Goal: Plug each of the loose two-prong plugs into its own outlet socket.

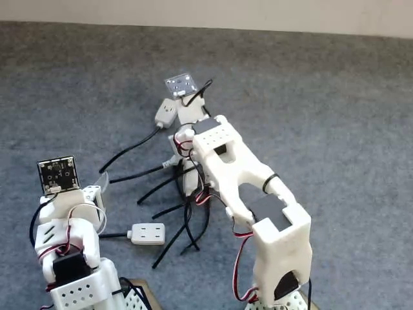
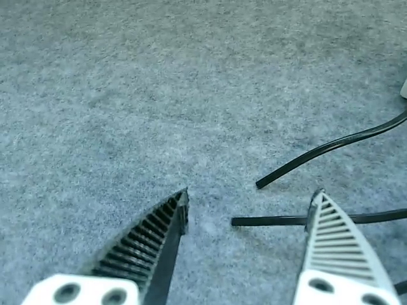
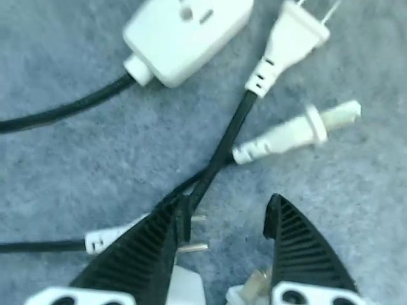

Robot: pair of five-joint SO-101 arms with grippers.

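My right gripper [image 3: 227, 203] hangs open low over a cluster of white two-prong plugs on black cords. One plug [image 3: 127, 240] lies beside its left finger, prongs pointing into the gap. Two more plugs [image 3: 294, 35] [image 3: 299, 130] lie farther ahead, next to a white outlet socket [image 3: 184, 28]. In the high view that socket [image 1: 166, 112] sits by the right arm's wrist. A second white socket [image 1: 148, 234] lies near the left arm. My left gripper [image 2: 251, 192] is open over bare carpet, with two black cord ends [image 2: 331, 146] [image 2: 280, 221] just beyond its fingertips.
Grey carpet [image 1: 322, 97] covers the whole floor. Several black cords [image 1: 187, 213] tangle between the two arms. The right arm [image 1: 232, 168] stretches over the middle. Open carpet lies to the far left and far right.
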